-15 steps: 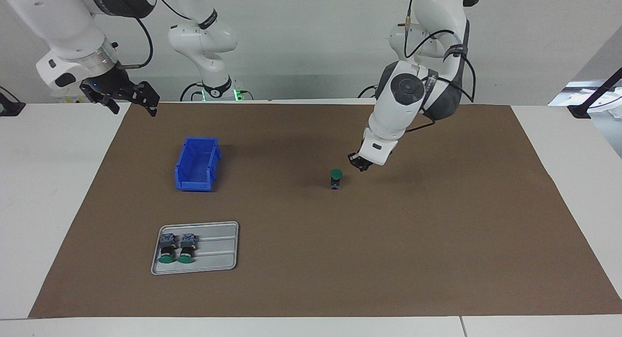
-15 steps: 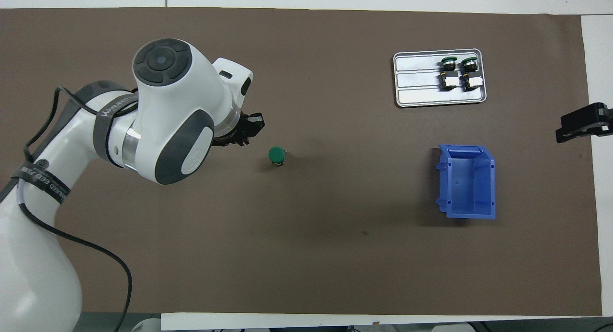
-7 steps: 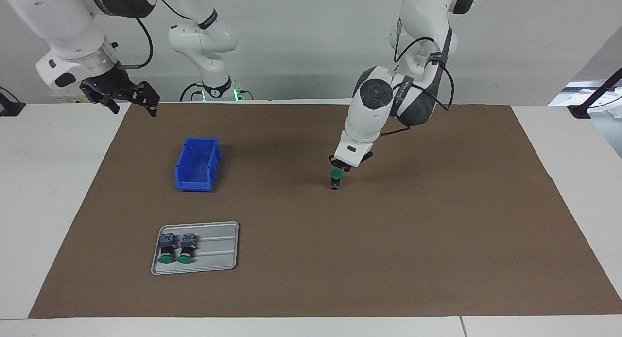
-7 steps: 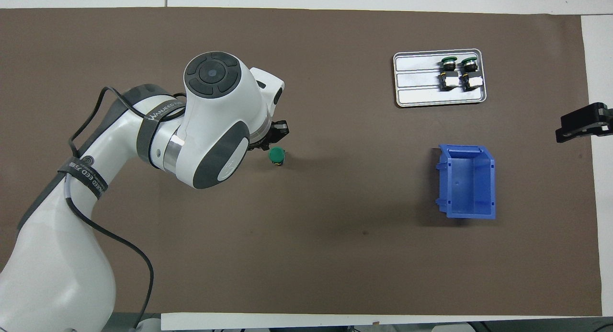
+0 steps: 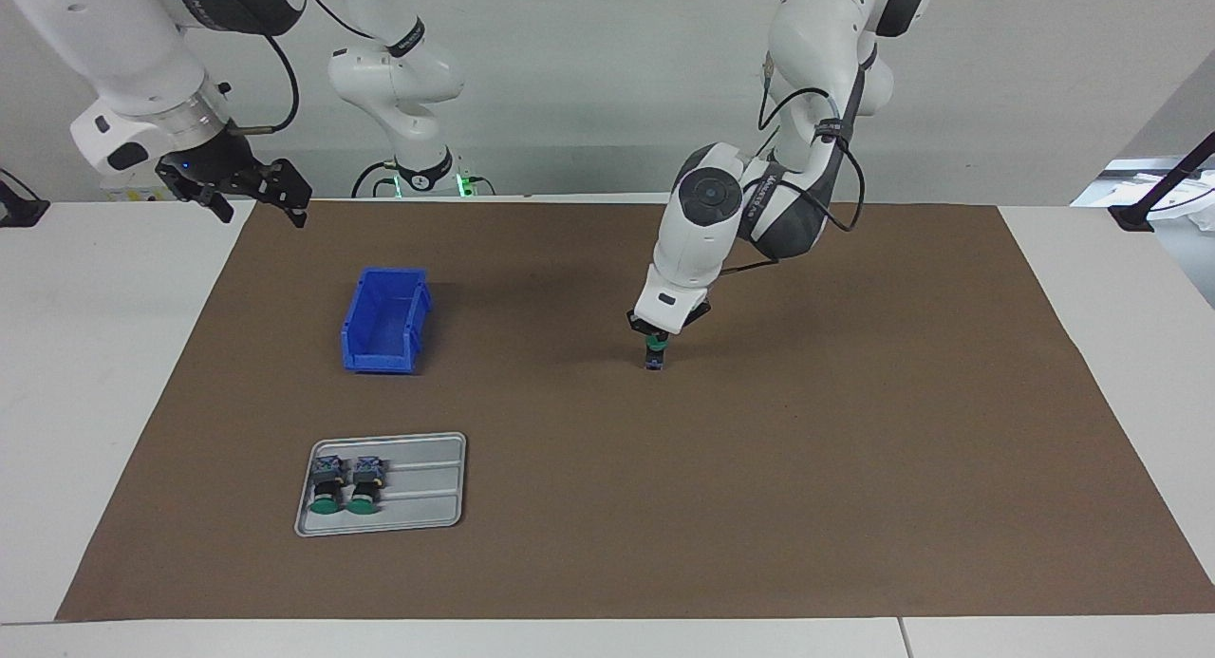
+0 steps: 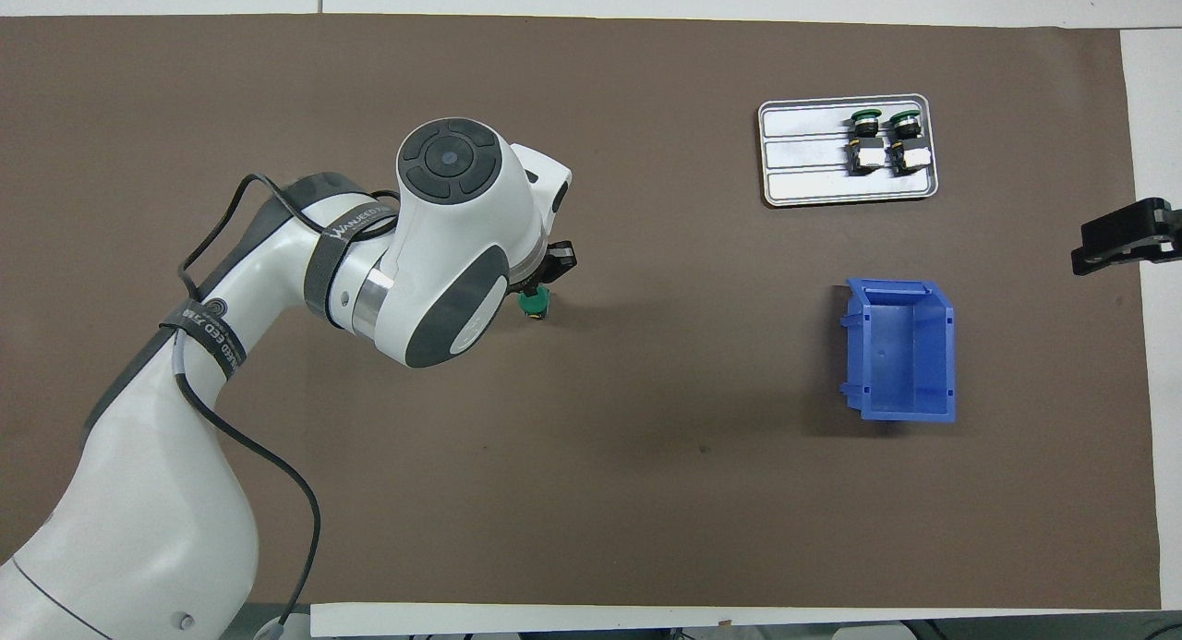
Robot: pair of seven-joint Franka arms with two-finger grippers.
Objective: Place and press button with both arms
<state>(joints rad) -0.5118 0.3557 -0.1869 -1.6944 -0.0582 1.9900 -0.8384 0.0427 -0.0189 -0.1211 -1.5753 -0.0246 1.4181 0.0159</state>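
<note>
The button (image 5: 655, 356) stands upright on the brown mat near the table's middle, its green cap (image 6: 536, 300) partly covered. My left gripper (image 5: 655, 334) is shut and points straight down, with its closed fingertips resting on top of the cap. In the overhead view the left gripper (image 6: 541, 287) and its wrist cover only a small part of the button. Nothing is held between the fingers. My right gripper (image 5: 260, 210) waits open in the air over the mat's edge at the right arm's end of the table, and only its tips (image 6: 1099, 252) show from above.
A blue bin (image 5: 380, 362) (image 6: 905, 409) sits open on the mat toward the right arm's end. Farther from the robots than the bin lies a grey tray (image 5: 427, 492) (image 6: 803, 164) with two more green-capped buttons (image 5: 346, 482) on their sides.
The left arm swung from beside the button to right above it and came down onto the green cap, fingers shut. The right arm has not moved.
</note>
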